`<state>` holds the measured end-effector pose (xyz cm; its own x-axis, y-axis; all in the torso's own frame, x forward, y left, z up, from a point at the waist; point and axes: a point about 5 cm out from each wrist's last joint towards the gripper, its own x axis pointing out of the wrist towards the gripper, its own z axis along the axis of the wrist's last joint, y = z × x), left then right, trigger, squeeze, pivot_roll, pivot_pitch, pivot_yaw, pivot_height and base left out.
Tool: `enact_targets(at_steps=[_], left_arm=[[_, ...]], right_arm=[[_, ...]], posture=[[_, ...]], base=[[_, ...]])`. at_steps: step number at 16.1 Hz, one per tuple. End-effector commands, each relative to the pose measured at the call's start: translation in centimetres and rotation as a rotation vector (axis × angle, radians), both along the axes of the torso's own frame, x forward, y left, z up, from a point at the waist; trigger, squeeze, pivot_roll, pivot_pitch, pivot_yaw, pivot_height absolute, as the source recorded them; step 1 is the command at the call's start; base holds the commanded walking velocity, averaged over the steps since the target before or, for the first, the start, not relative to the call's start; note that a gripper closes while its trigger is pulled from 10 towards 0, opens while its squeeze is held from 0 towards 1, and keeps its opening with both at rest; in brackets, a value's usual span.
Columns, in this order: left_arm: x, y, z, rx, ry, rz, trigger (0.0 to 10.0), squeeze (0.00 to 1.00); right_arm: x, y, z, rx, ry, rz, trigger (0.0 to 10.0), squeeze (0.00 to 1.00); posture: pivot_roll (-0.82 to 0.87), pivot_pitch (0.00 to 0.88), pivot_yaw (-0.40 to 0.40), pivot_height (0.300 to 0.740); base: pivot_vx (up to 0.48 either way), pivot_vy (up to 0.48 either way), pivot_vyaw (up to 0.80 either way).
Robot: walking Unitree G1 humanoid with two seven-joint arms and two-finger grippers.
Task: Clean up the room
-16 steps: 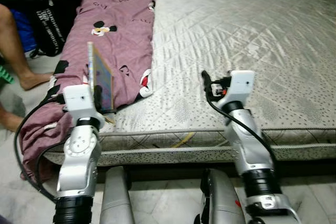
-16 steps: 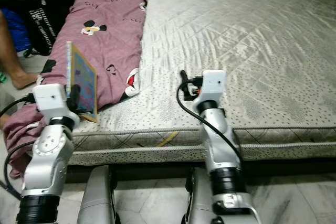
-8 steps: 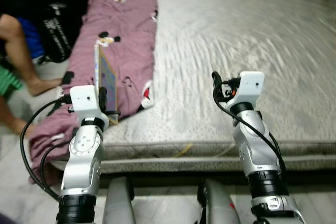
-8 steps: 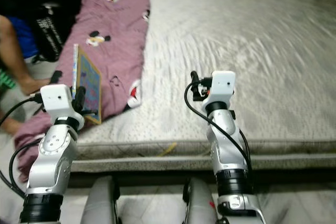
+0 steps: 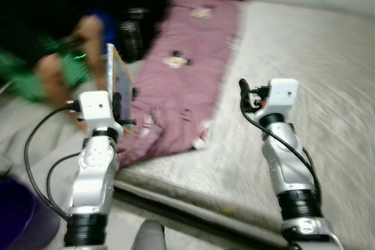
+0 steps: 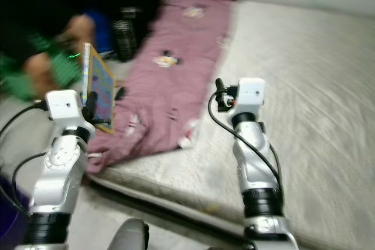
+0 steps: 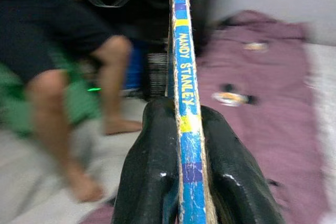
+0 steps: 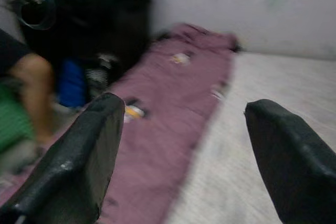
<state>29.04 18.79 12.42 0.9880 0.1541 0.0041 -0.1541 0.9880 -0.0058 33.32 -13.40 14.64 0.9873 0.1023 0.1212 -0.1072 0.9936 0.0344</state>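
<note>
— Book (image 7: pixel 184 77), thin and spine-up, pinched between the two black fingers (image 7: pixel 149 166) of the left gripper (image 5: pixel 124 107); standing upright above them, clear of the bed.

— And the right gripper (image 8: pixel 181 145)?

— Spread wide, holding nothing. Beyond its fingers, the purple cartoon-print blanket (image 5: pixel 187 86) strewn along the bare mattress (image 5: pixel 316 74), well apart from both fingertips.

— Anything past the book?

— Behind it, a person's bare legs (image 7: pixel 79 108) on the floor, plus a dark bag (image 6: pixel 126 33) by the bed's edge. Too blurred to tell more.

— Progress on tidying?

— Early, judging by the scene. One item lifted and in transit, not yet put anywhere. Still left: finding a spot for the book, then probably straightening or folding that rumpled blanket. Purple bin-like shape (image 5: pixel 20 215) low beside the left arm, unclear whether relevant.
</note>
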Motion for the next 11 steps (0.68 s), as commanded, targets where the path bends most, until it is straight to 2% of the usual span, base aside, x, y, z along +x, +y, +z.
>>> enact_targets(at_steps=[1,8,11], left_arm=[[0.74,-1.75,1.16,-0.006,-0.048,-0.062,10.0,0.00],[0.73,-1.93,1.09,-0.019,-0.054,-0.078,10.0,0.00],[0.72,-2.12,1.00,-0.024,-0.054,-0.084,10.0,0.00]], right_arm=[[-0.44,-2.28,-0.42,-0.021,0.005,-0.068,10.0,0.00],[-0.41,-2.14,-0.97,-0.021,0.044,-0.076,10.0,0.00],[-0.41,-2.35,-1.00,-0.016,0.049,-0.082,10.0,0.00]], posture=[[-0.01,0.000,0.019,0.740],[-0.01,0.000,0.009,0.740],[-0.02,0.000,0.005,0.740]], base=[[0.000,0.000,0.00],[0.000,0.000,0.00],[0.000,0.000,-0.80]])
